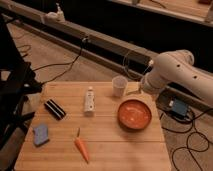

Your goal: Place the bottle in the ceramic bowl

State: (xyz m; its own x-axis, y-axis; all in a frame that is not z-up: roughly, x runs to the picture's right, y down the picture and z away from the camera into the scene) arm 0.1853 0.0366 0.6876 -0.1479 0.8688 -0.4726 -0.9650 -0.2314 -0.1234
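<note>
The table [117, 147] is a pale wooden top, and the bowl [134, 116] sits on its right half, orange-red with a darker rim and nothing in it.

Nearest the camera, a carrot [81, 148] lies down and to the left of the bowl, with its green end pointing away. Farther left of the bowl, by the table's left edge, lies a blue sponge [41, 134].

Well to the left of the bowl and about level with it rests a black ribbed block [54, 109], set at a slant. The bottle [89, 101] lies flat on the wood just to the left of the bowl. It is apart from the bowl, and its cap end points toward the far edge.

Behind the bowl and slightly left, a white cup [119, 85] stands upright. The gripper [136, 90] hangs just behind the bowl's far rim, high over the table and well apart from the bottle. Whether it is open or closed cannot be told. It holds nothing that can be seen. The white arm [175, 72] reaches in from the right above the bowl.

On the floor to the right of the bowl sits a small blue box [178, 108] among dark cables [192, 142]. Far behind the bowl a long rail [75, 32] runs across.
</note>
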